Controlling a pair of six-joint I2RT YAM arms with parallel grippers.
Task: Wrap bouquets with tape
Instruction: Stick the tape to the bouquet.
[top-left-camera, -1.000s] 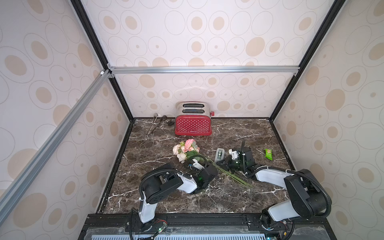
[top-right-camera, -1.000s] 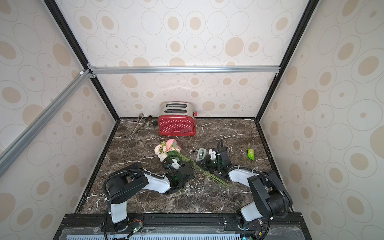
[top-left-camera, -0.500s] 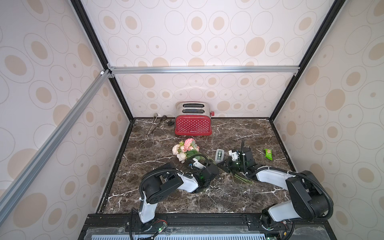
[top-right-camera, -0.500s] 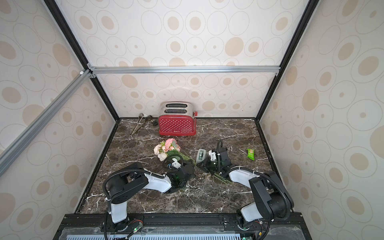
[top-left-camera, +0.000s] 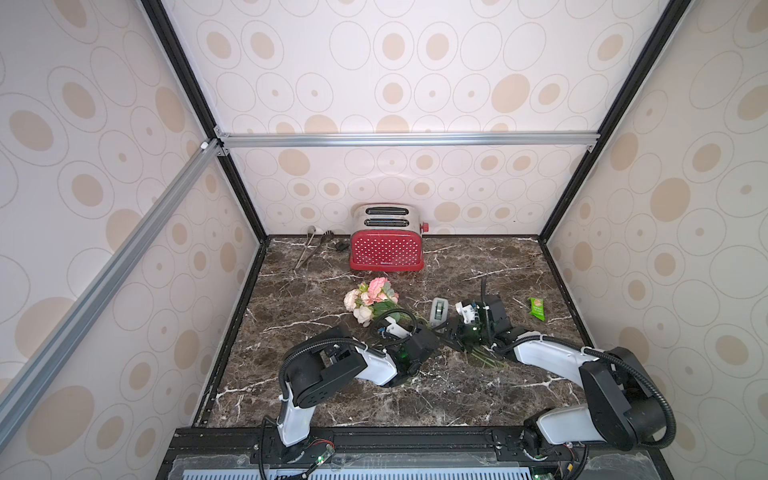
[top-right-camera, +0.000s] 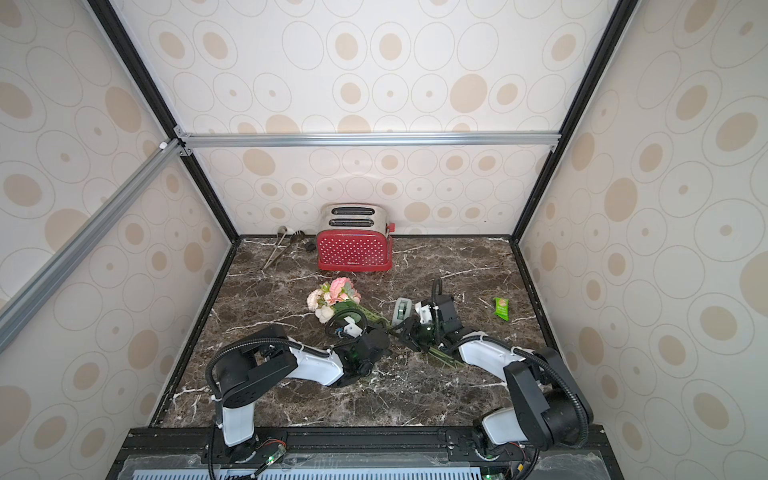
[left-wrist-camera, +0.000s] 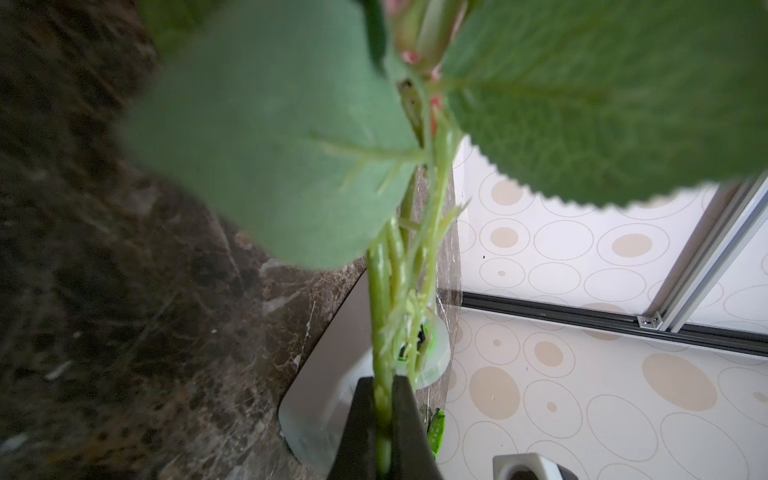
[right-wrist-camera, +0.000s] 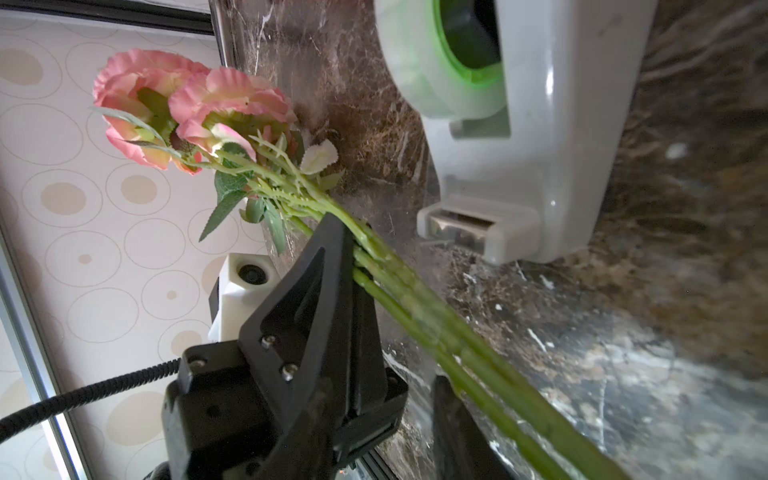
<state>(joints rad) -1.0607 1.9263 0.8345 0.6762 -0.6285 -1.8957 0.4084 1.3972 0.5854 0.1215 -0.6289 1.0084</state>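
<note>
The left gripper (left-wrist-camera: 383, 409) was clamped on the stems of the bouquets (top-left-camera: 371, 300). The right gripper (top-right-camera: 409, 333) had its jaws apart at these stems, near the tape (top-right-camera: 402, 311).

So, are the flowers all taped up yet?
Not yet. Done: the bouquet has its stems pinched in the left pincer. In hand: the right pincer is open at the stems near the tape dispenser. Left: no tape shows on the stems, so all the wrapping.
</note>
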